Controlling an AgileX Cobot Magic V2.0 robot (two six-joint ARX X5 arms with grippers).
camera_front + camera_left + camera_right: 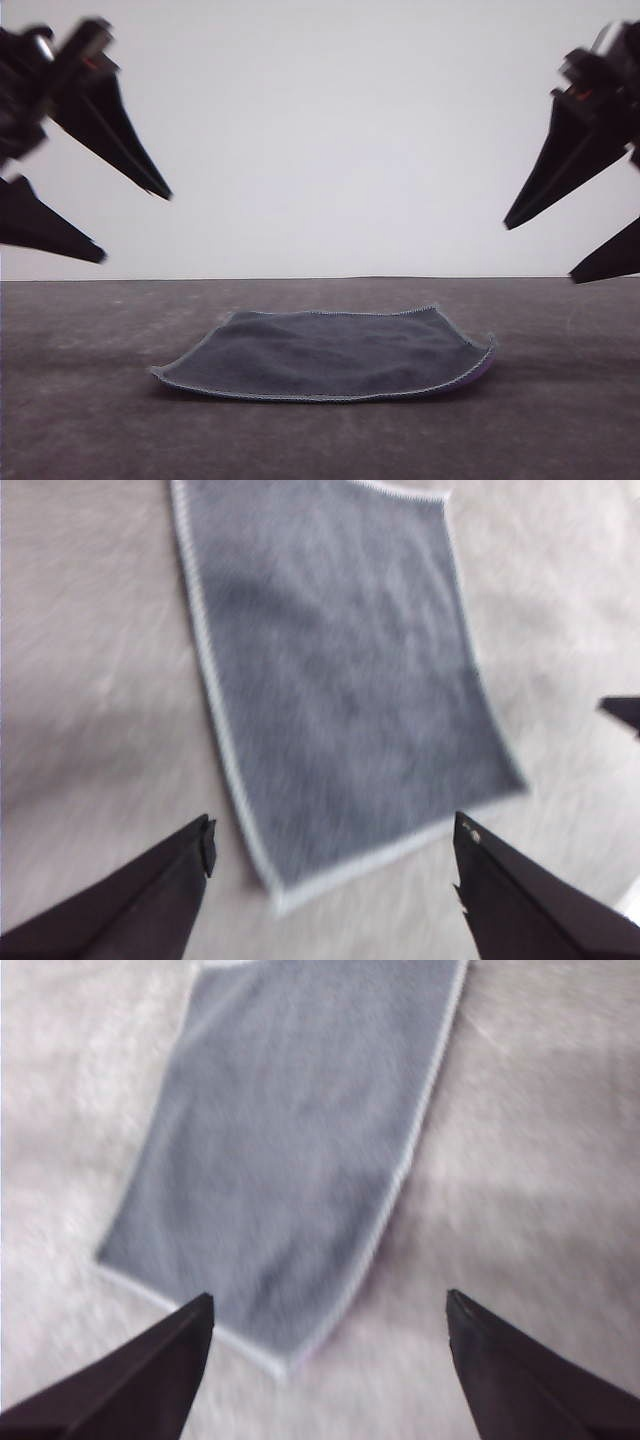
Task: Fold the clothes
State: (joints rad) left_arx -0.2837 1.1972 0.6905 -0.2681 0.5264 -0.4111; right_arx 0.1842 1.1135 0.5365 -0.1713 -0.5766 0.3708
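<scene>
Dark grey cloth (330,355) lay flat mid-bench (80,430), unfolded; left gripper (135,222) and right gripper (540,250) hung above its corners, jaws apart, likely poised to pinch them.

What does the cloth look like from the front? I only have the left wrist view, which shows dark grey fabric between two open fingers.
Observer: The cloth lies spread dark face up on the table, with its right corner curling up to show purple.
Operator: Where are the arms?
Observer: The left gripper and right gripper hang above the table on either side of the cloth, touching nothing.
Operator: Is the right one open too?
Observer: Yes, in the right wrist view its fingers stand wide apart, with a cloth corner on the table between them.
</scene>
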